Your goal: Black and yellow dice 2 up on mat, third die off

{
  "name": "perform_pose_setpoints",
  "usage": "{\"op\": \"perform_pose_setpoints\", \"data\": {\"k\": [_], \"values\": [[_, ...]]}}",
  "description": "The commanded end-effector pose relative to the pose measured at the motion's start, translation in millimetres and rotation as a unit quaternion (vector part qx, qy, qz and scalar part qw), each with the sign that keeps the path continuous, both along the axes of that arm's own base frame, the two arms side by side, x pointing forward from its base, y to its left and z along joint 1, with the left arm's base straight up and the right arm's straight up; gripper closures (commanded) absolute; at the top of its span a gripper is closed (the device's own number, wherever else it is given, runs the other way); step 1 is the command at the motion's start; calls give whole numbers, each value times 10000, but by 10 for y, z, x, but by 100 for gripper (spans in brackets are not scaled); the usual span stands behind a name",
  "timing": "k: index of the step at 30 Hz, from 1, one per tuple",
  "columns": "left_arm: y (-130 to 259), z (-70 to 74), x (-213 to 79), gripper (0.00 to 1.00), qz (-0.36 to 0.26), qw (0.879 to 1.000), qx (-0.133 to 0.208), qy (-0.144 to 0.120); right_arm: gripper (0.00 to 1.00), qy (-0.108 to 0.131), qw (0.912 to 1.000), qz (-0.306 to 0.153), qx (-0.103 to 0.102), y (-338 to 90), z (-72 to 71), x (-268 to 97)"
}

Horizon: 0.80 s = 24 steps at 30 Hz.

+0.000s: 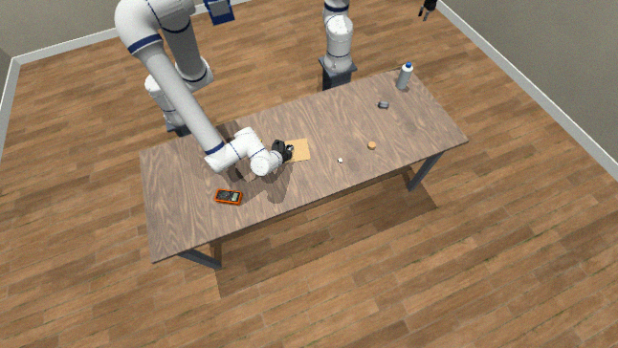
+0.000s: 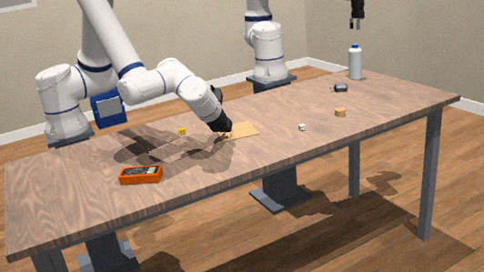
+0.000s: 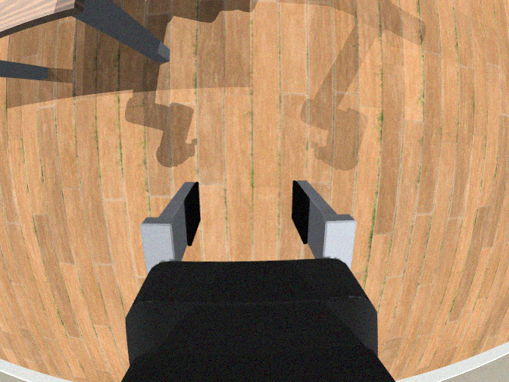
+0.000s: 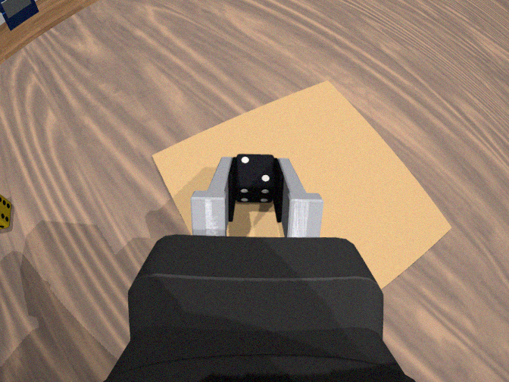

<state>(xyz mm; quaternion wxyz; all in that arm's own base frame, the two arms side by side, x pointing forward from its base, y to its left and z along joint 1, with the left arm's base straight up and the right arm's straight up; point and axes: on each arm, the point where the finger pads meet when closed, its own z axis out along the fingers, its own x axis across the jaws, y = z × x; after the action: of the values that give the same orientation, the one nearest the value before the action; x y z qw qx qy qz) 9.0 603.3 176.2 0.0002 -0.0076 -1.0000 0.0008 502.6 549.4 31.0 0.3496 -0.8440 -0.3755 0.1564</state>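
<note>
The right claw (image 1: 290, 149) (image 2: 227, 131) (image 4: 254, 176) is gripping the black die (image 4: 254, 176) over the mat (image 1: 300, 149) (image 2: 245, 130) (image 4: 349, 164), hiding its far faces. Beside that claw, the yellow die (image 1: 261, 141) (image 2: 182, 131) (image 4: 4, 211) is lying partly cut off in the wrist view. The left claw (image 1: 424, 15) (image 2: 354, 24) (image 3: 245, 200) is hanging open well apart.

An orange multimeter (image 1: 228, 196) (image 2: 140, 175) and a bottle (image 1: 404, 77) (image 2: 355, 63) stand well apart.
</note>
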Motion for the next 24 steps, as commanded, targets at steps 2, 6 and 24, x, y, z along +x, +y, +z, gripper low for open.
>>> {"op": "perform_pose_setpoints", "data": {"k": [2, 6, 24], "values": [[6, 8, 2, 0, 0, 10000, 8, -2, 60, -7, 10000, 0, 4, 3, -6, 5], [6, 8, 2, 0, 0, 10000, 8, -2, 60, -7, 10000, 0, 4, 3, -13, 5], [6, 8, 2, 0, 0, 10000, 8, -2, 60, -7, 10000, 0, 4, 3, -38, 5]]}}
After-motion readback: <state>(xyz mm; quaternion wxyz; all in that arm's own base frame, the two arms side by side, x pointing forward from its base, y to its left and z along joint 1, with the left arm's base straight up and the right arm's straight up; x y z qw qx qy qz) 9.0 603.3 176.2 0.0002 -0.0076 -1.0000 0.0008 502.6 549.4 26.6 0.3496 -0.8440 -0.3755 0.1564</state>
